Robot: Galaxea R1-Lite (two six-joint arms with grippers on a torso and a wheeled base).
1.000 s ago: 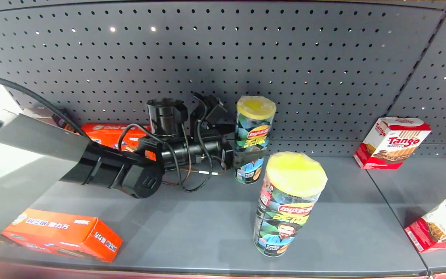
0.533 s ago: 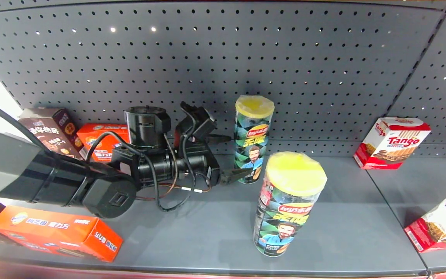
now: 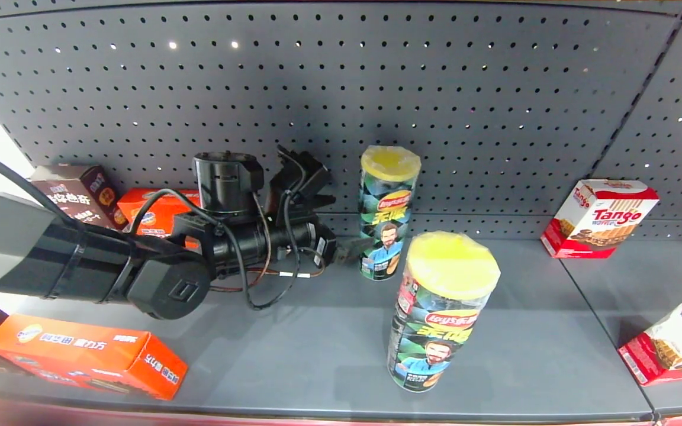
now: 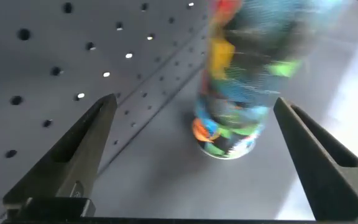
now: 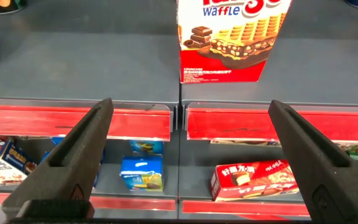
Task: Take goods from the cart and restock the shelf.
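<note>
grey perforated steel backs the shelf [image 3: 293, 343], and the back panel [image 3: 341, 89] rises straight from its rear edge. the rear chip can [image 3: 388, 213] stands upright with a yellow lid, close to that panel. the front chip can [image 3: 441, 310] stands upright nearer the shelf's front edge, to the right of the rear one and apart from it.

the left gripper [image 3: 350, 228] lies low over the shelf, pointing at the rear chip can from its left side. its fingers are spread wide with nothing between them; in the left wrist view the left gripper [image 4: 194, 106] frames the blurred can, which stands just past the fingertips. whether the lower finger touches the can cannot be told.

an orange box [image 3: 89, 361] lies flat at the front left edge; a second orange box [image 3: 151, 216] and a dark brown box [image 3: 74, 192] sit by the back panel behind the arm. bare shelf floor runs between the orange box and the front chip can, and again from the cans to a wafer box [image 3: 601, 219] leaning at the right rear. another wafer box [image 3: 672, 346] sits at the far right near the front.

the right gripper [image 5: 190, 106] hangs before the shelf's red edge rail [image 5: 135, 121], fingers spread and holding nothing, with a wafer box standing just behind that edge.
</note>
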